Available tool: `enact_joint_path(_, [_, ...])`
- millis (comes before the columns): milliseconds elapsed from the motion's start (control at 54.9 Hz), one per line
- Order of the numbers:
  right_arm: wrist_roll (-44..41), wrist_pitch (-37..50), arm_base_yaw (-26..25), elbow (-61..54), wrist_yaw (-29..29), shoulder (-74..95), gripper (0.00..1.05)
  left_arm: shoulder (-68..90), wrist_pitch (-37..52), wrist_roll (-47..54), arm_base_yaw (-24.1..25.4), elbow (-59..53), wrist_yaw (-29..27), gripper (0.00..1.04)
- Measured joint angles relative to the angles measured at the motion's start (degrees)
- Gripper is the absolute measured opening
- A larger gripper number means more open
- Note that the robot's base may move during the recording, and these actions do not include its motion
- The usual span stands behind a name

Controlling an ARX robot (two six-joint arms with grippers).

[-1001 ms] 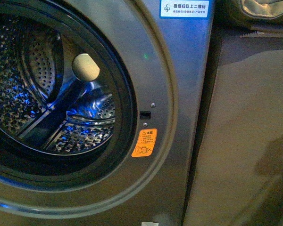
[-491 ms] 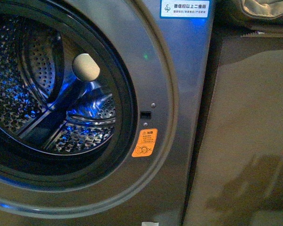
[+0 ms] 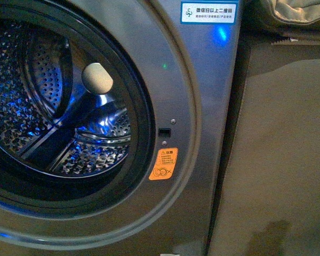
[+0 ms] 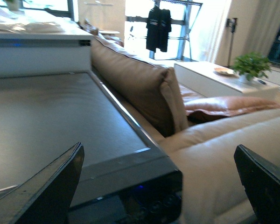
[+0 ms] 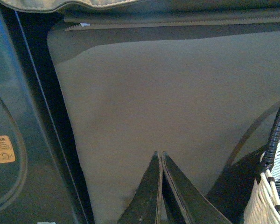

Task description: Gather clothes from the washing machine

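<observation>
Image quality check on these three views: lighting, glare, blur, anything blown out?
Front view: dim, with blue glints on the drum and a blue reflection near the white label; the washing machine is slightly soft. Left wrist view: windows blown out, sofa soft, left gripper fingers dark. Right wrist view: dim and flat; right gripper and basket readable.

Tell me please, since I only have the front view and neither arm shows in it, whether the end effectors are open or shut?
Observer: The left end effector is open, its fingers wide apart with nothing between them.
Operator: Thank you. And the right one?
Observer: The right end effector is shut, fingertips together with no cloth showing, facing the tan panel.
Operator: Is any container near it?
Observer: Yes, a white woven basket with a dark handle shows close beside it.
</observation>
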Motion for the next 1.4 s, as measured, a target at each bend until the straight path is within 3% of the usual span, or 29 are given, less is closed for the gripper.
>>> enact_joint_path(109, [0.0,-0.92,0.02,-1.31,0.04,-2.14,0.02,1.9,-2.58,-0.22,2.05,4.94,-1.95,0.98])
enact_joint_path(146, [0.0,-1.31,0.02,-1.68,0.0,-2.97,0.02,2.1,-3.15,-1.01,4.9,5.73,-4.28,0.98])
enact_joint_path(237, [0.0,-2.6,0.02,-2.6,0.02,-5.27,0.02,-4.42,1.81,-1.64,13.97,-5.81,-10.38,0.98])
enact_joint_path(382, [0.0,-4.2,0.02,-3.54,0.04,-7.72,0.02,-13.11,1.81,-1.79,21.75,-18.97,-13.35,0.98])
enact_joint_path(637, [0.0,-5.44,0.04,-5.6,0.07,-11.61,0.02,-20.63,-5.16,-8.79,24.22,-32.22,-7.85,0.98])
enact_joint_path(746, [0.0,-7.02,0.07,-6.29,0.04,-13.68,0.02,-21.57,-2.23,-11.89,23.65,-39.6,-6.97,0.98])
enact_joint_path(819, [0.0,-8.24,0.07,-6.29,0.04,-15.15,0.02,-27.54,12.98,-5.55,24.09,-52.65,0.37,0.84])
enact_joint_path(946, [0.0,-10.47,0.07,-6.29,0.04,-17.22,0.02,-43.21,32.35,0.26,24.39,-77.79,2.84,0.59])
enact_joint_path(1001, [-0.02,-18.51,0.07,-6.25,0.02,-23.23,0.02,-49.68,38.42,1.38,26.36,-88.8,5.7,0.46])
enact_joint_path(1256, [-0.02,-19.85,0.04,-6.25,0.02,-26.25,0.02,-58.05,49.4,2.08,28.48,-116.83,6.29,0.03])
enact_joint_path(1401, [-0.02,-19.89,0.04,-6.25,0.02,-26.27,0.02,-64.13,54.14,2.38,28.5,-125.63,6.23,0.04])
